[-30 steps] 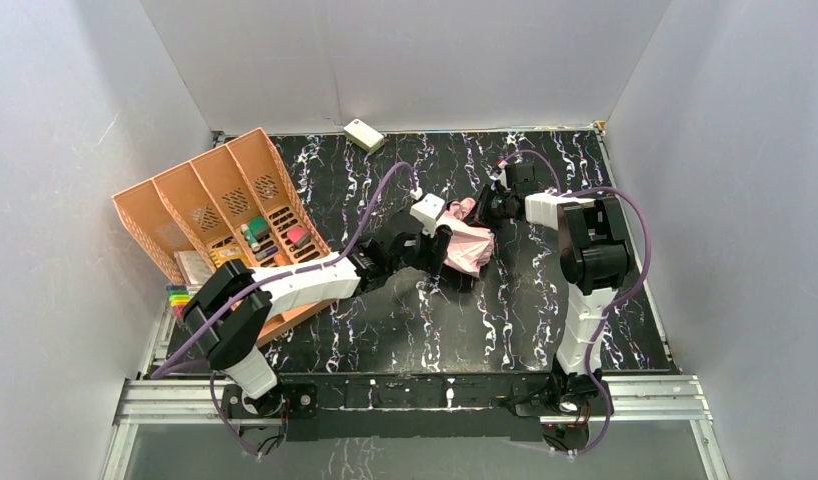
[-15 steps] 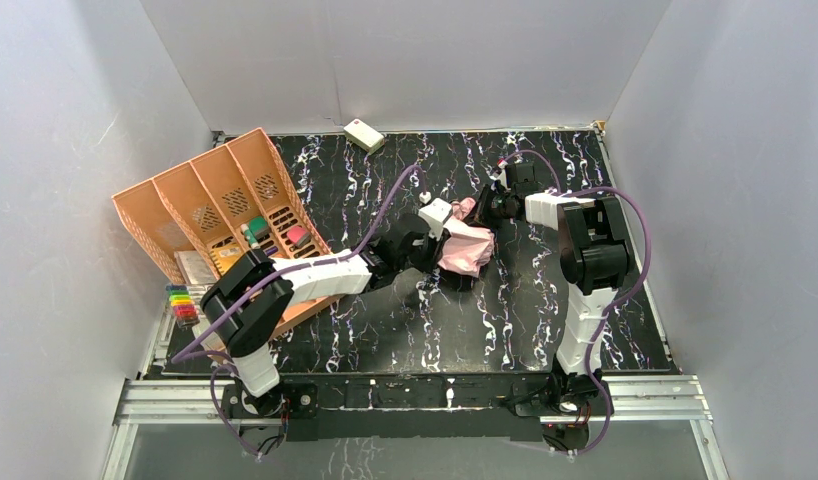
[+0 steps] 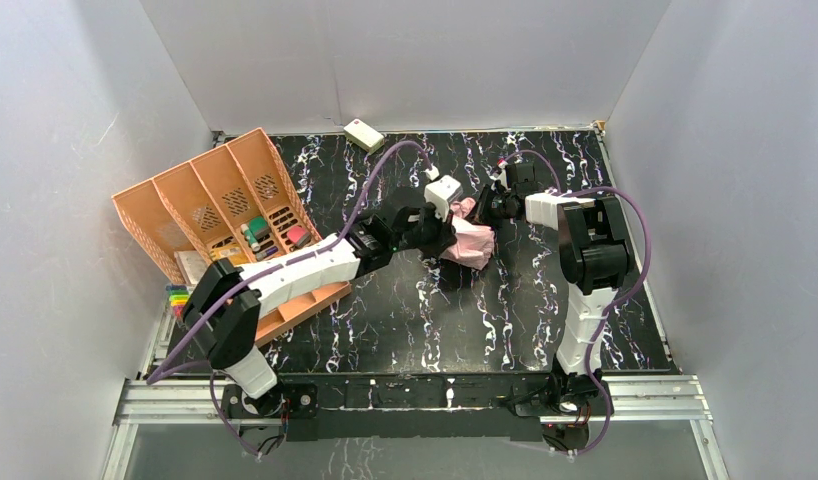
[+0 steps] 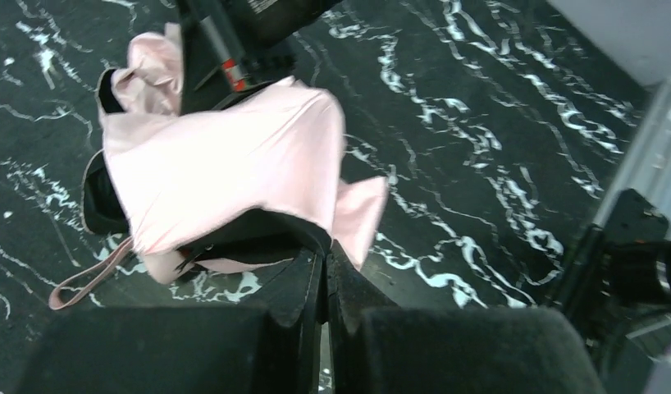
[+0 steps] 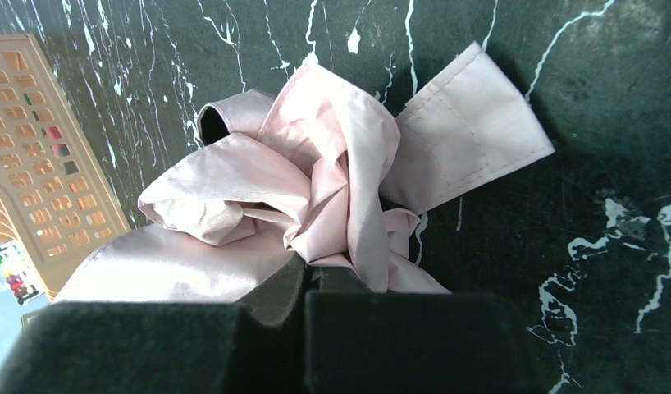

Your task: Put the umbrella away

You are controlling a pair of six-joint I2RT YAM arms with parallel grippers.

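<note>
On the black marbled table (image 3: pixel 405 320), the left gripper (image 4: pixel 324 256) has its fingers pressed together, tips against the black underside of the crumpled pink umbrella (image 3: pixel 472 243) lying mid-table. Whether they pinch fabric is unclear. Just beyond, at the umbrella's far side, the right gripper (image 5: pixel 306 275) is clamped on bunched pink fabric.

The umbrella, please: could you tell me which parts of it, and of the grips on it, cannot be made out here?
- Left wrist view: left gripper is shut under the umbrella, at its black side; its fingers hide whether fabric is pinched.
- Right wrist view: bunched pink fabric hides handle and ribs; right gripper is shut on it.
- Top view: umbrella too small, and partly covered by both grippers, to read its folds.
</note>
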